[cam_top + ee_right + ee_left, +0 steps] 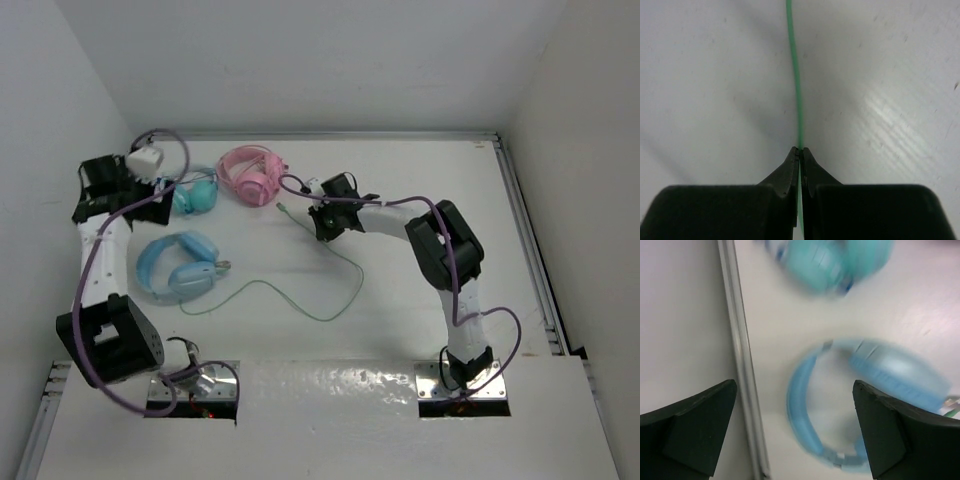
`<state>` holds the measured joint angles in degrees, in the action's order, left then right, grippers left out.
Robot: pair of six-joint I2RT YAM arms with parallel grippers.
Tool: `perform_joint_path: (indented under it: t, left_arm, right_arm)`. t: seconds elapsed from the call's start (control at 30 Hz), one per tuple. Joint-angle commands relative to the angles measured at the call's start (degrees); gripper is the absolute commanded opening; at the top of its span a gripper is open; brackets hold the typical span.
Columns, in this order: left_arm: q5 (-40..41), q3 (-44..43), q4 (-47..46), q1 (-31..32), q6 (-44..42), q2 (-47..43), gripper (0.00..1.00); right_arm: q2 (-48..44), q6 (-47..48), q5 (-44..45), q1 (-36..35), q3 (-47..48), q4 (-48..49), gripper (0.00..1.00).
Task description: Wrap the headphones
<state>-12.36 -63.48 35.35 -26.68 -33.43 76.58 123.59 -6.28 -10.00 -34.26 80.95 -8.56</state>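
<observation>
Jaws shut on the cable (795, 75), that was the right gripper (800, 150), pinching the thin green line close to its plug end out in the middle of the table (420, 330). From there the headphones (180, 265) lay off to the left and nearer the arm bases, and the cable sagged between them in one wide slack loop. The left gripper (794, 385) was plainly the nearer one: it hung wide open right above them, holding nothing, the headband curving under the gap and one earcup by its right finger. To my eye the winding would have to carry the line leftward across the bare middle. That side was tight, though, with the rail (742, 365) just beside the headband. The teal headphones (197, 190) and pink headphones (252, 175) sat close on the far side.
</observation>
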Motion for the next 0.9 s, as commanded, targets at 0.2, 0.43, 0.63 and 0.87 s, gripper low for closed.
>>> perform_joint_path:
  t: [0.2,0.43,0.63,0.87]
  left_arm:
    - [8.49,-12.87,-7.58,31.50,2.72,9.10,0.97]
    - [16.48,-13.07,-1.20,29.76,8.91,0.87,0.98]
    - [16.75,-1.52,7.99,13.16,3.38,-2.92,0.99]
    - [19.92,9.25,-1.86,1.90,1.70,7.15,0.99]
  right_arm:
    - [-11.50,-3.73,3.21,0.51,-11.85,-0.59,0.00]
    - [-20.75,-25.16,16.40,15.26,-24.16,4.68,0.02]
    - [-30.42,-22.74,29.25,15.55,-33.22,11.45,0.99]
    - [-34.29,3.51,26.01,-2.89,-31.46,12.07,0.99]
